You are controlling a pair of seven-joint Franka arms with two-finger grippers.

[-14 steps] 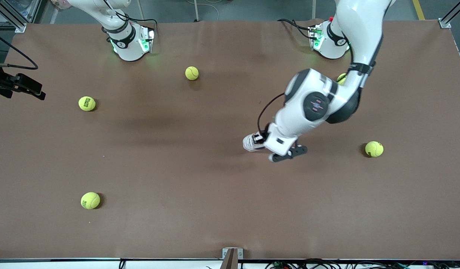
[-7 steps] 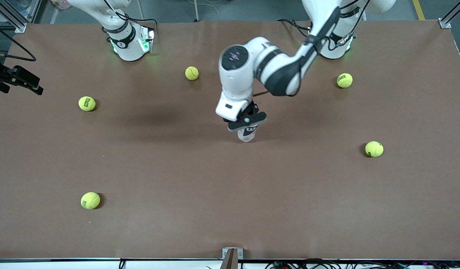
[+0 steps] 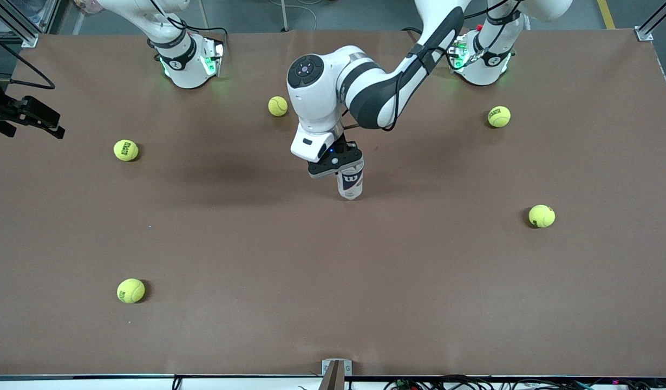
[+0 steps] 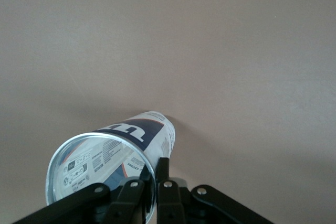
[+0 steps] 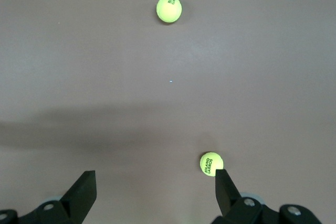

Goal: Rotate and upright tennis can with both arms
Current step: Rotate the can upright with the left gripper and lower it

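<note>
The tennis can [image 3: 350,184] stands nearly upright near the middle of the table, its base on the brown surface and its W label facing the front camera. My left gripper [image 3: 338,162] is over it, shut on the wall at its open silvery rim. In the left wrist view the can [image 4: 131,140] runs down to the table, with the left gripper [image 4: 157,169] pinching the rim, one finger inside and one outside. My right gripper [image 5: 152,182] is open and empty, high over the right arm's end of the table, and waits.
Several yellow tennis balls lie loose: one [image 3: 278,106] beside the left arm's elbow, two [image 3: 126,150] [image 3: 131,291] toward the right arm's end, two [image 3: 498,116] [image 3: 542,216] toward the left arm's end. A black device [image 3: 24,116] juts in at the table's edge.
The left arm swung toward the middle of the table, carrying the can from a sideways pose to nearly upright with its base down. The right gripper stayed open.
</note>
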